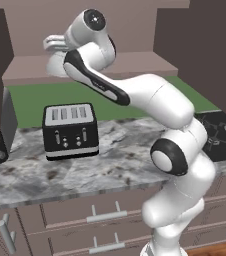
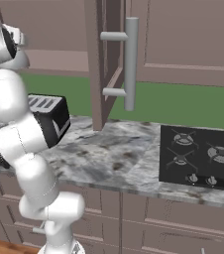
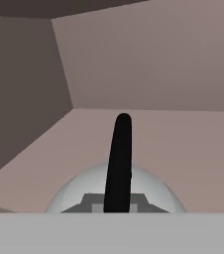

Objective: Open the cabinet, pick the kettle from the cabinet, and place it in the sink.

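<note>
One kettle [image 3: 115,191], pale dome with a thin black arched handle [image 3: 120,163], sits on the cabinet floor [image 3: 183,149] in the hand view, at 6 o'clock of that picture, directly under the camera. The handle rises through the middle of the frame, edge-on. The gripper fingers are drawn together; the fingertips themselves are hidden at the bottom edge, so whether they pinch the handle cannot be read from the pictures. Judged from the alignment, a grip on the handle is likely.

Cabinet [image 2: 96,64] door stands open: in the right base view its edge and long grey bar handle [image 2: 130,62] hang at 12 o'clock. The arm [image 1: 135,90] reaches up and into the cabinet opening in the left base view, toward 11 o'clock.

Risks, as judgement:
- Thin handle, narrow pinch: the kettle could swing or slip when lifted.
- Withdrawing too low would drag the kettle over the shelf lip; too high would strike the cabinet ceiling [image 3: 59,7].
- The open door could catch the arm on the swing out.

Surroundings: a black and silver toaster [image 1: 69,131] stands on the grey marbled counter [image 1: 110,170], at 9 o'clock of the arm in the left base view, below the carry path. A black cooktop [image 2: 199,158] lies at 3 o'clock in the right base view. Drawers [image 1: 102,217] with horizontal handles run under the counter.
</note>
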You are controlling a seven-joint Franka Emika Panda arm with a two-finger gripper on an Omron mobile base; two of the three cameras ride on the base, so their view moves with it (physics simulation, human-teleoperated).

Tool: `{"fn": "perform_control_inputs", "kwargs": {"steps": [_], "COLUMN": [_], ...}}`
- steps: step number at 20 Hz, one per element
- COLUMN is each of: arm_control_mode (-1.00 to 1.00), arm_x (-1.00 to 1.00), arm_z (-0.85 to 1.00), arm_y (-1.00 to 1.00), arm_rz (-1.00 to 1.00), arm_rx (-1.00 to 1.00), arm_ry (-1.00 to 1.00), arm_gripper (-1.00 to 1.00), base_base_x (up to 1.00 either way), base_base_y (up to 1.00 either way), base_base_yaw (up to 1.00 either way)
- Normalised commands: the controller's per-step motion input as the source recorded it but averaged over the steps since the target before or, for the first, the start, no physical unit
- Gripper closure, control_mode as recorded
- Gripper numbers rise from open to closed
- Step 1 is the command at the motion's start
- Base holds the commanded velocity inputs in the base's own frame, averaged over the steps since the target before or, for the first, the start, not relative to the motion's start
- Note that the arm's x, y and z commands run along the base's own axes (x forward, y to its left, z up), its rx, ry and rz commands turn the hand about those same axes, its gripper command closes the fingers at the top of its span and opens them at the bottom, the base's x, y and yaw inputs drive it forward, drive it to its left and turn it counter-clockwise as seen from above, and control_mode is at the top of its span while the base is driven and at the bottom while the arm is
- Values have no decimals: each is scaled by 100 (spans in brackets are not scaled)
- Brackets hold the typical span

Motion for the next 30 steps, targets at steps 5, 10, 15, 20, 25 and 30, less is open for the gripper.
{"fn": "perform_control_inputs", "kwargs": {"steps": [5,10,15,20,25,30], "arm_control_mode": [-100,-100,-100,-100,-100,-100], "arm_x": [-59,-59,-60,-59,-51,-46], "arm_z": [0,0,0,0,-9,-13], "arm_y": [-8,-12,-15,-14,-19,-27], "arm_rz": [6,9,11,15,19,22], "arm_rx": [13,11,5,0,0,-3], "arm_ry": [0,0,0,1,0,0], "arm_gripper": [100,100,100,100,100,100], "base_base_x": [0,0,0,0,0,0], "base_base_y": [0,0,0,0,0,0], "base_base_yaw": [0,0,0,0,0,0]}}
